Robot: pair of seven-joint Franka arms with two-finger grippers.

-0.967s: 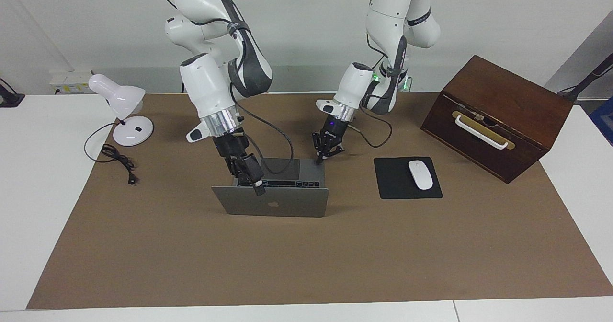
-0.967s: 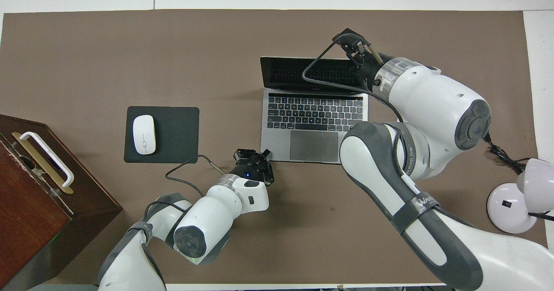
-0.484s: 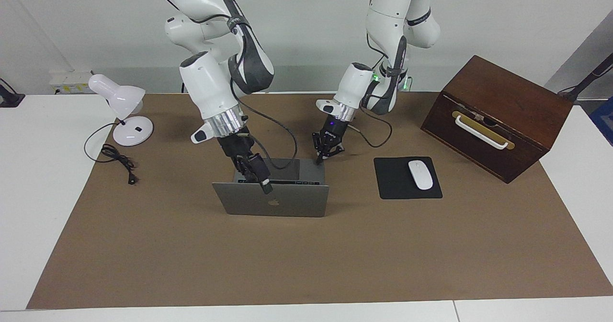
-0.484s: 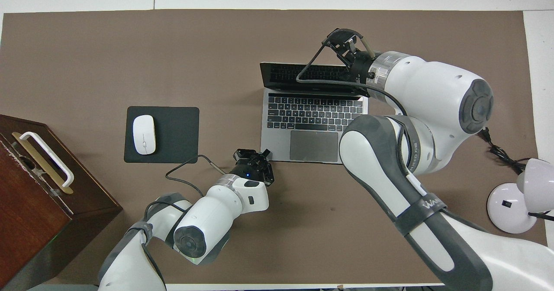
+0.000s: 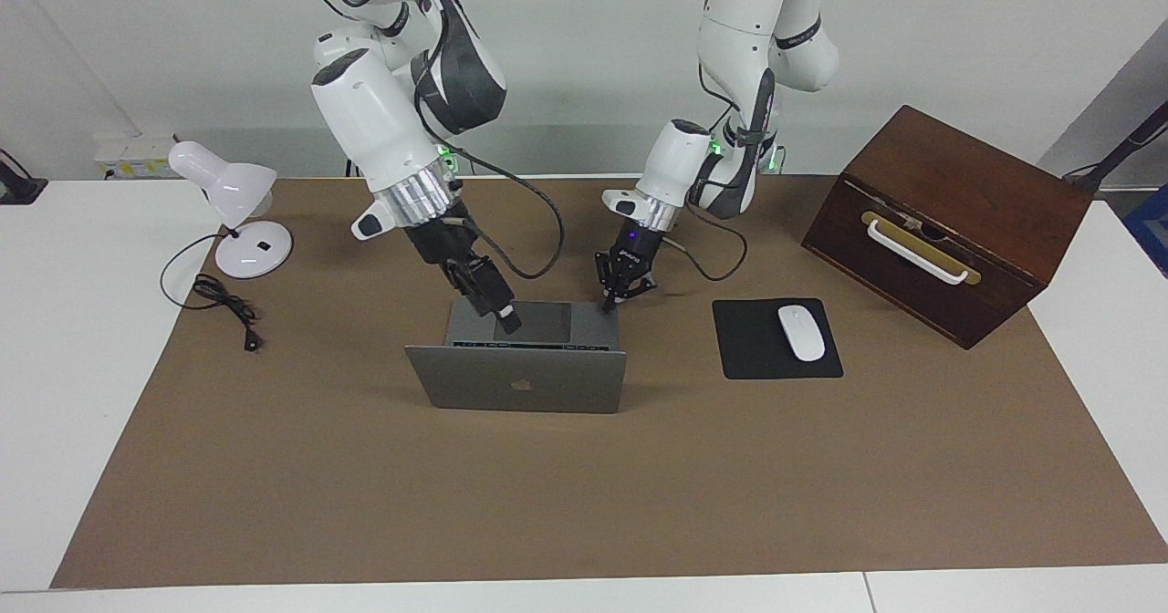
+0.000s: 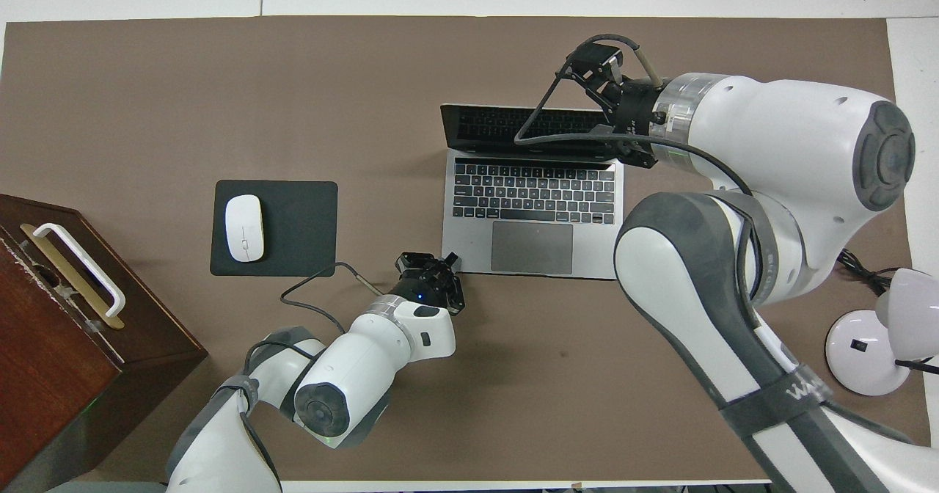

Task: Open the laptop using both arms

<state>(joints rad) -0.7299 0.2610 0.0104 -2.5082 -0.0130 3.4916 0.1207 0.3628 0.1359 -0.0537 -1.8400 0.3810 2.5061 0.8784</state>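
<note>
Standing open mid-table, the thin silver-grey aluminium laptop (image 5: 516, 381) shows the facing camera its logo-marked lid, near upright, long edge running from one arm's end of the table to the other. The left gripper (image 5: 609, 303), fingertips pinched shut, presses the deck corner nearest the robots. The right gripper (image 5: 507, 322) hangs over the deck; its jaws I cannot tell. Brown paper mat (image 5: 584, 485) over a white table (image 5: 55, 339), pale wall at the back.

From overhead, the laptop (image 6: 533, 198) turns its keyboard toward the robots. The left gripper (image 6: 449, 260) sits at that corner; the right gripper (image 6: 598, 64) covers the screen's top edge, and the right arm hides the deck's edge.
</note>
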